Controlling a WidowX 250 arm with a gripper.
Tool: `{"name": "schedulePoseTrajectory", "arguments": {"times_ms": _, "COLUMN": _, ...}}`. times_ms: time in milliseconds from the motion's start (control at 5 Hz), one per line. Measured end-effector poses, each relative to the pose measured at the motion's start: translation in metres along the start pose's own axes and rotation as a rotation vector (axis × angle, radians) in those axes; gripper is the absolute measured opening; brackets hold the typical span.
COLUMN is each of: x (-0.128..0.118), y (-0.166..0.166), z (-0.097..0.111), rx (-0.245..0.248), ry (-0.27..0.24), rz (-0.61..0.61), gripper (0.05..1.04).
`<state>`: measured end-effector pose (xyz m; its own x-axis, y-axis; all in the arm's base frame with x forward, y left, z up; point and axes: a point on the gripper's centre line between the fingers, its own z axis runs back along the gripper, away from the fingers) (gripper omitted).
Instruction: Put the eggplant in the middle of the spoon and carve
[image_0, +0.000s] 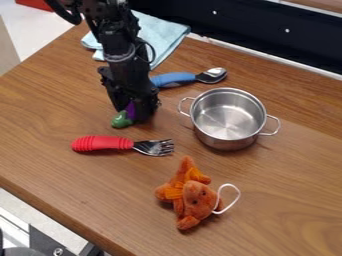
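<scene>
The black gripper (135, 111) hangs low over the wooden table, left of the pot, and is shut on the eggplant. Between its fingers shows the purple body of the eggplant (131, 110), its green end pointing toward the lower left; whether it touches the table I cannot tell. Behind and to the right of the gripper lies the spoon (175, 78), with a blue handle partly hidden by the arm and a metal bowl at its right. In front of the gripper is a fork (107, 143) with a red handle, its tines to the right.
A metal pot (228, 120) with two side handles stands right of the gripper. An orange plush toy (190, 194) with a white loop lies nearer the front. A light blue cloth (158, 36) is at the back, behind the arm. The table's front edge runs along the lower left.
</scene>
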<state>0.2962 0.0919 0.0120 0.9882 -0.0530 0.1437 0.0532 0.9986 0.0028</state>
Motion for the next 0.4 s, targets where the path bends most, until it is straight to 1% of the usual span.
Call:
{"name": "schedulePoseTrajectory", "arguments": {"times_ms": 200, "x": -0.0006, "y": 0.0, "z": 0.0006, "rx": -0.007, "ry": 0.022, "rz": 0.013, "gripper": 0.944}}
{"name": "schedulePoseTrajectory", "arguments": {"times_ms": 400, "x": 0.0029, "y": 0.0023, "z": 0.0058, "rx": -0.017, "ry": 0.034, "rz": 0.023, "gripper": 1.0}}
